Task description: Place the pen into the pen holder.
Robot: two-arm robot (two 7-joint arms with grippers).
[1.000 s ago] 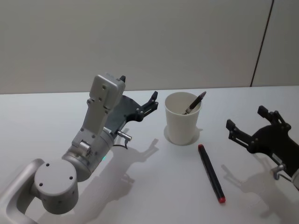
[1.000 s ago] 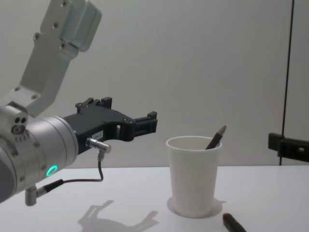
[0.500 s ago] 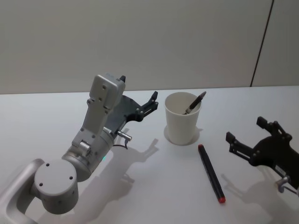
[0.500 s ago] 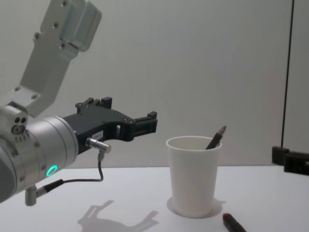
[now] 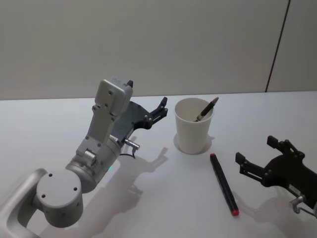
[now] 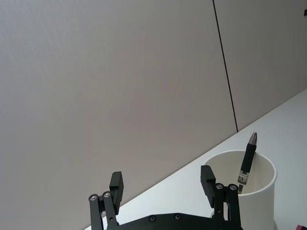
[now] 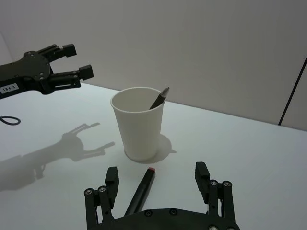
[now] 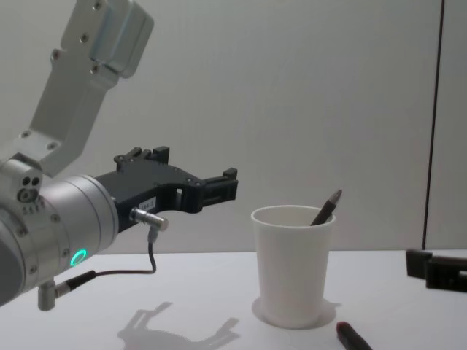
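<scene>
A black pen with red ends (image 5: 223,183) lies flat on the white table, just in front of the pen holder (image 5: 193,128), a plain white paper cup standing upright. A second, dark pen (image 5: 207,109) leans inside the cup. My right gripper (image 5: 256,149) hangs open a little to the right of the lying pen, touching nothing. In the right wrist view the pen (image 7: 141,189) shows between and below the open fingers (image 7: 201,172), with the cup (image 7: 139,122) beyond it. My left gripper (image 5: 146,93) is held open in the air to the left of the cup.
The left arm's white links (image 5: 106,119) and grey base (image 5: 57,196) fill the table's left front. A cable (image 8: 124,273) hangs from the left wrist. A plain wall stands behind the table. Bare table surface (image 5: 163,198) lies in front of the cup.
My right gripper has come down and drawn nearer to me and toward the lying pen, still open. The left arm, cup and both pens have not moved.
</scene>
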